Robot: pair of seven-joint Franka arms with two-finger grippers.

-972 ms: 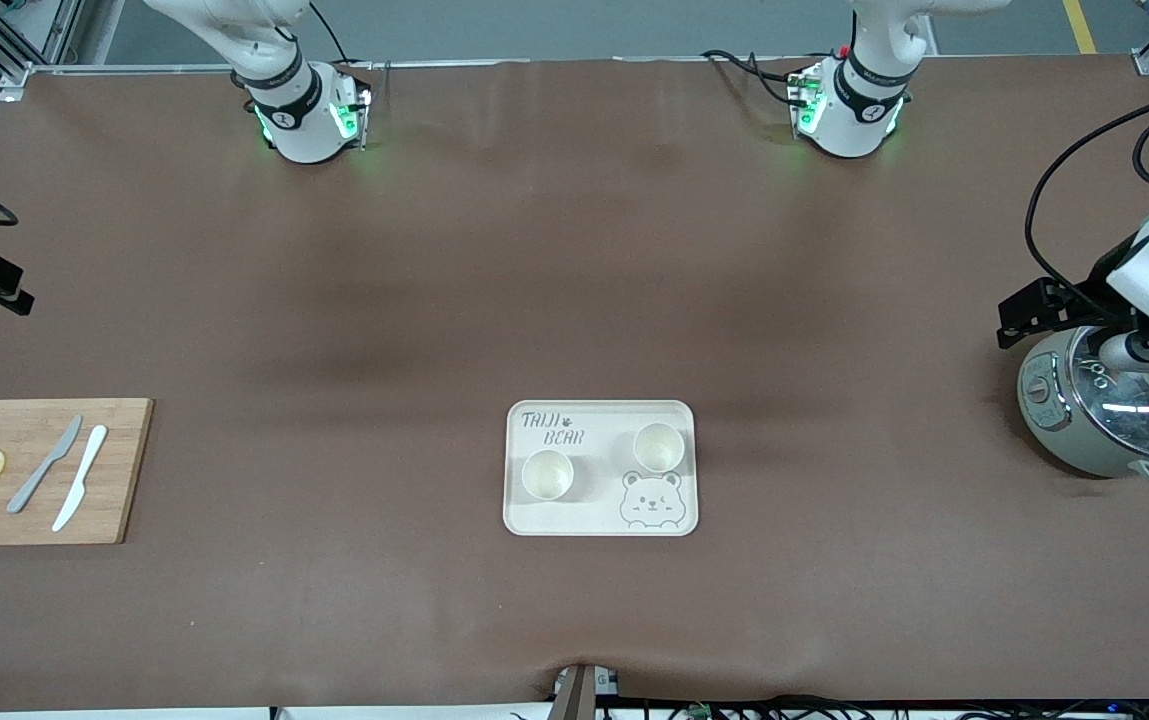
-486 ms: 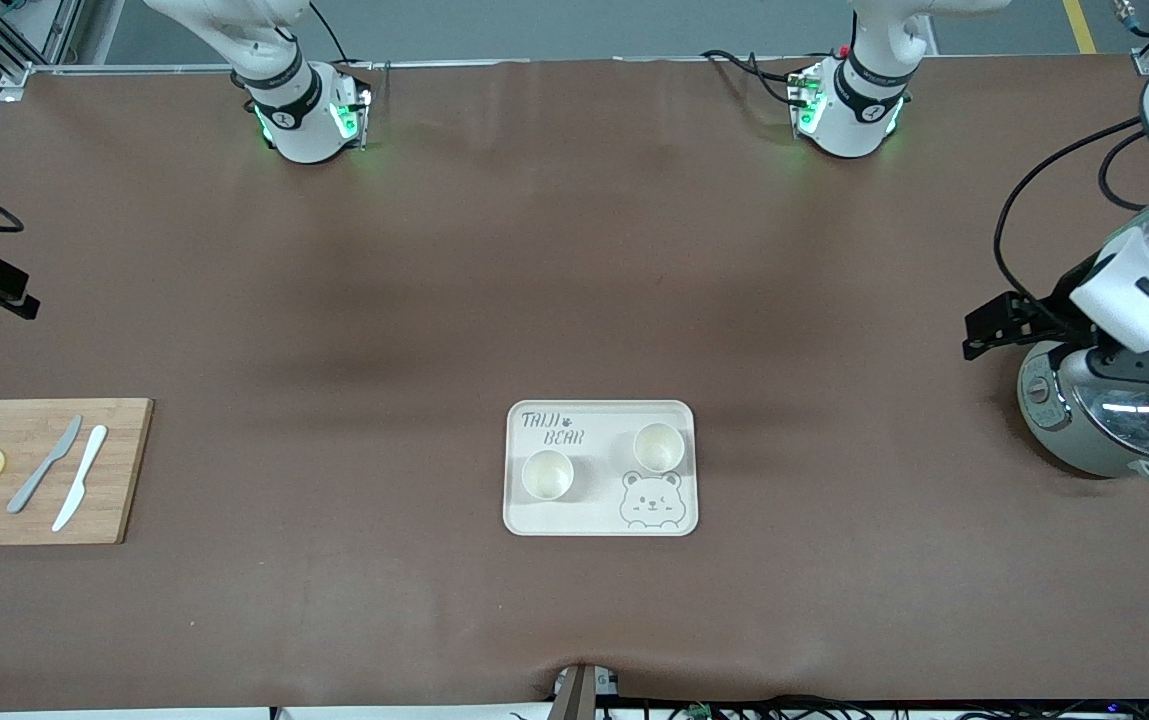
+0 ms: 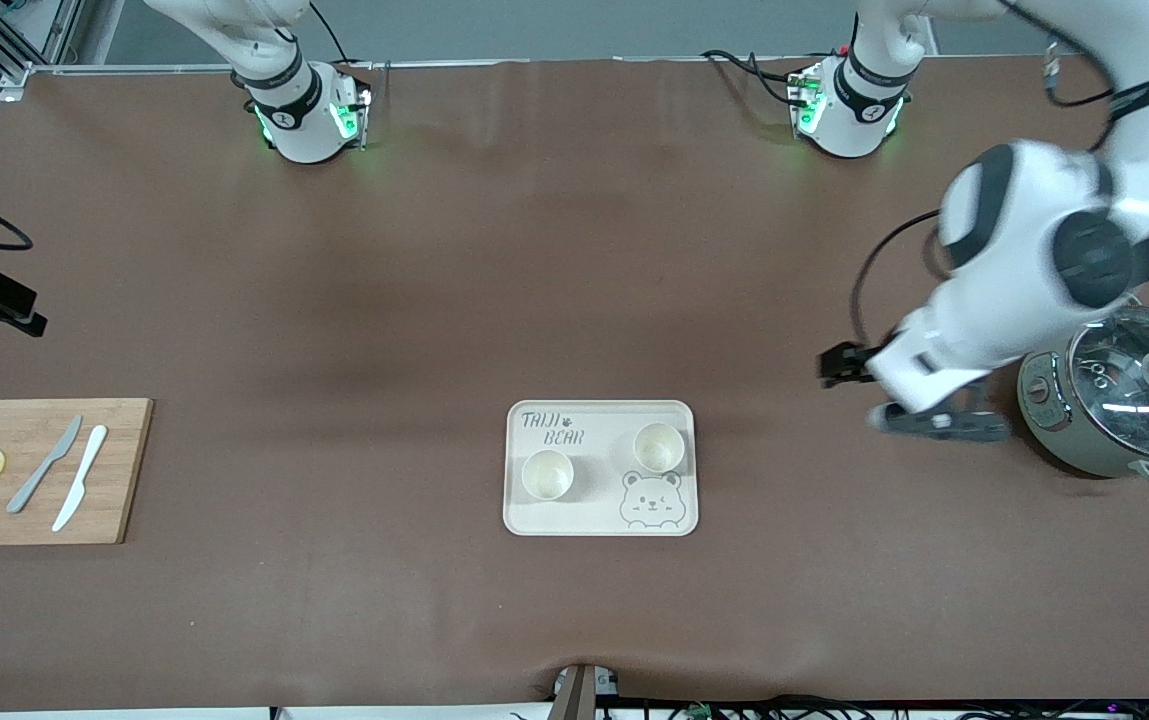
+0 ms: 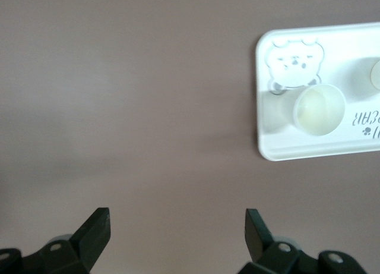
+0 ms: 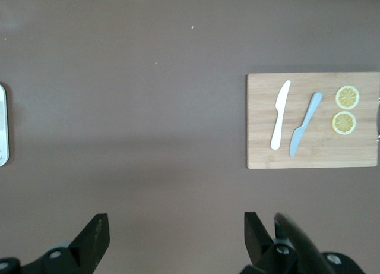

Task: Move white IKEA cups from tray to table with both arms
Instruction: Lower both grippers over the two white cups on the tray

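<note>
Cups first: both white cups sit upright on the tray (image 3: 524, 515), one (image 3: 547, 474) nearer the front camera toward the right arm's end, the other (image 3: 658, 446) just above the printed bear face. Neither has been moved to the table (image 3: 574, 250) yet.

Half a second ago the left gripper (image 3: 919, 400) hung over the lidded cooker (image 3: 1119, 400) at its end of the table; now it has swung off the pot and is over bare table between cooker and tray, fingers spread wide and empty. That looks like the start of its reach for the nearer cup.

Grey lettering is printed on the tray.

At the table's edge, the right gripper (image 5: 172, 241) waits high, wide open and empty, looking down on the cutting board (image 3: 39, 470).
</note>
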